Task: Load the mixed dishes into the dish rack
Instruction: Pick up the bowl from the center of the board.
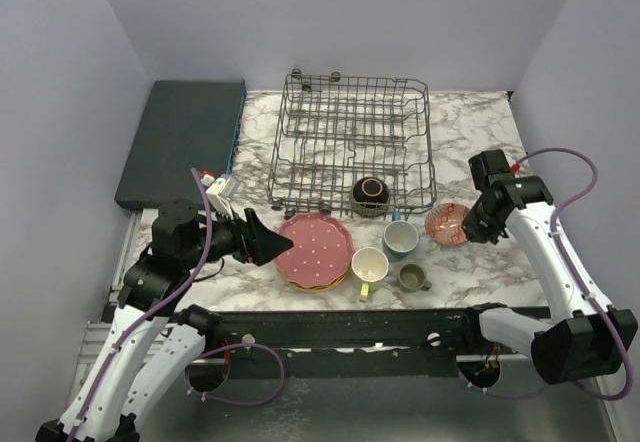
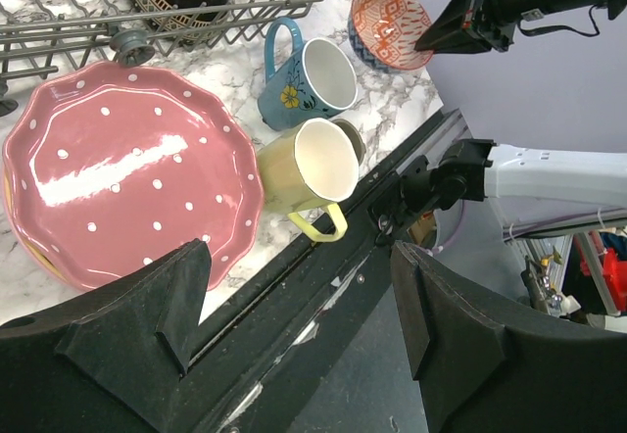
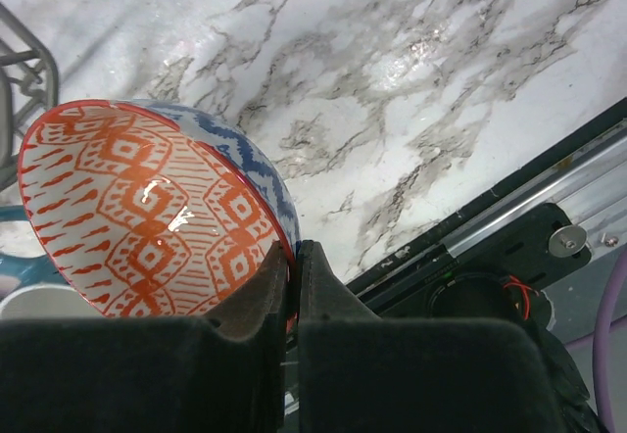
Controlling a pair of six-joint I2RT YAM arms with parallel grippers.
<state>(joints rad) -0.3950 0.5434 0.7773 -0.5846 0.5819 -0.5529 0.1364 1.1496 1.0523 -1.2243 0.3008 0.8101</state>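
The left arm (image 1: 130, 352) and right arm (image 1: 545, 247) have white link shells and black joint housings. Purple cables (image 1: 592, 174) loop along each. The jaws are matte black, wedge-shaped, rough-surfaced.

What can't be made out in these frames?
- Plates under the pink plate: top view, only rims show; count unclear.
- Olive-grey mug: left wrist view, mostly hidden behind the yellow mug.
- Red bowl's near rim: right wrist view, covered by the right fingers.
- Dish rack: left wrist view, cut off by the top edge.

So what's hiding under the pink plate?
At least one more plate sits under the pink plate: only an orange rim peeks out. How many there are, and their tops, is covered.
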